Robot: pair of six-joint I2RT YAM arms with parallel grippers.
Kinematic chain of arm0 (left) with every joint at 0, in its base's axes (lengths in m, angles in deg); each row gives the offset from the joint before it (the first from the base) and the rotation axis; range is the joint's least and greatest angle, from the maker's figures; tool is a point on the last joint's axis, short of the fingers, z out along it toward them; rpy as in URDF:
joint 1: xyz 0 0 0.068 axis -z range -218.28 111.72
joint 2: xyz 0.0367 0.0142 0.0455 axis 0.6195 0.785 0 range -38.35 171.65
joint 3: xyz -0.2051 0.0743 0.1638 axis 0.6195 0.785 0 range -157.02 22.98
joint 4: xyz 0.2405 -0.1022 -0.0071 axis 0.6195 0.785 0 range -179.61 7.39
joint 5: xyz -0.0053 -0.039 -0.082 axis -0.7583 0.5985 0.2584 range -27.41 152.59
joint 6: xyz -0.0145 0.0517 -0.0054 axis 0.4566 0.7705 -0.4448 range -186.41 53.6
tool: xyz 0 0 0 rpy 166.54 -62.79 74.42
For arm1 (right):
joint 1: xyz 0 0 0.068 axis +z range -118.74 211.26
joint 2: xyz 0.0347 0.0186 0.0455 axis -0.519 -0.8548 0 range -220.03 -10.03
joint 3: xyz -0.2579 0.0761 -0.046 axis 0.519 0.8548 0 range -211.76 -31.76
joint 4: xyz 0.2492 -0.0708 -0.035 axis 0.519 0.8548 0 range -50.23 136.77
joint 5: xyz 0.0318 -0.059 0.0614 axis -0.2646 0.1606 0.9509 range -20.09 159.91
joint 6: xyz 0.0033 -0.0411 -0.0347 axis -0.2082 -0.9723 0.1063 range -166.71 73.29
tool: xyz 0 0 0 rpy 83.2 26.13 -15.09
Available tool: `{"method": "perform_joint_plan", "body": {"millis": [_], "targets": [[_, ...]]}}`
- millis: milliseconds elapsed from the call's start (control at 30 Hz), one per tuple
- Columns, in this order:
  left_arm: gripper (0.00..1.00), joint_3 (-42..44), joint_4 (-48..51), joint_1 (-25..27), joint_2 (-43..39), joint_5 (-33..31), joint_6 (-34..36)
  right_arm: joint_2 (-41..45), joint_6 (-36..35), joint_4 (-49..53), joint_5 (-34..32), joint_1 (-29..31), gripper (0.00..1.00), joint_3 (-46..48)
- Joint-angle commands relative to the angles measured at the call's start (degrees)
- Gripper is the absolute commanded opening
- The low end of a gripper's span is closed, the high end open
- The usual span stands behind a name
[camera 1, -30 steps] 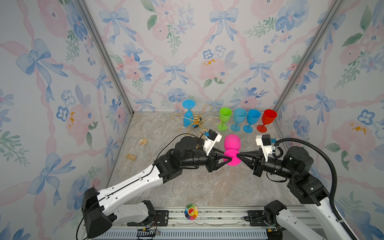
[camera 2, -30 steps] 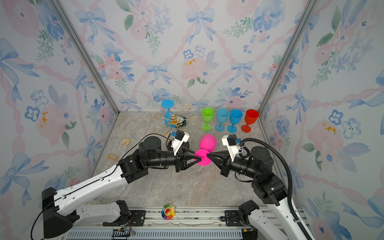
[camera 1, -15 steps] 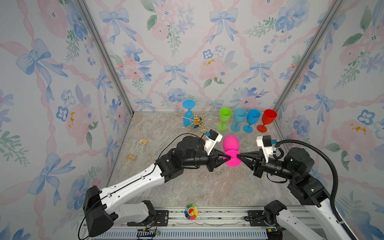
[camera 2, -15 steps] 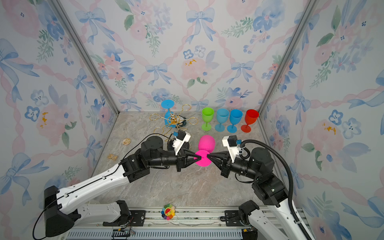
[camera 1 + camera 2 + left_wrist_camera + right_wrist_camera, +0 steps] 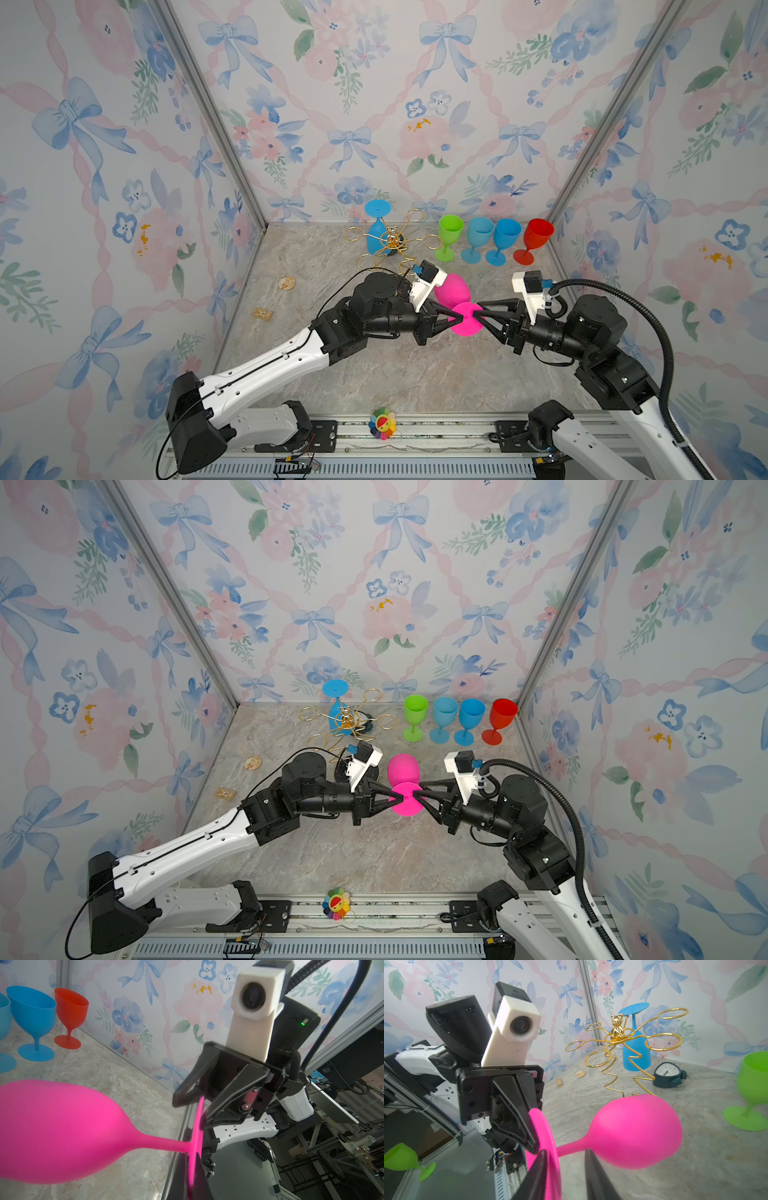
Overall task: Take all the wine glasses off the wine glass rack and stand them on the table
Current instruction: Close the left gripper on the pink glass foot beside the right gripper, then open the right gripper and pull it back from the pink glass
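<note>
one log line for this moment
left gripper: shut on pink glass foot | right gripper: open around foot | pink glass: off rack

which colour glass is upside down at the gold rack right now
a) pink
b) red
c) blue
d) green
c: the blue wine glass is foot-up among the loops of the gold wine glass rack. The green wine glass and red wine glass stand upright, and the pink wine glass is tipped sideways, off the rack.

Rack (image 5: 392, 240) and goblet row (image 5: 481, 233) block the back.
</note>
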Motion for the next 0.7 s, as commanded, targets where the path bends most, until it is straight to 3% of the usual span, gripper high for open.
{"method": "perform_joint_plan", "body": {"millis": [0, 367, 667], "targets": [[0.0, 0.4, -2.5, 0.4, 0.4, 2.4, 1.1, 0.3, -0.4, 0.9, -1.3, 0.5, 0.48, -0.6], [0.0, 3.7, -2.6, 0.6, 0.1, 5.8, 5.6, 1.9, 1.2, 3.2, -3.6, 0.4, 0.68, -4.1], [0.0, 6.9, 0.2, 2.6, -3.0, 4.4, 16.9, 0.1, 2.0, 10.5, -20.5, 0.4, 0.8, -8.3]]}}
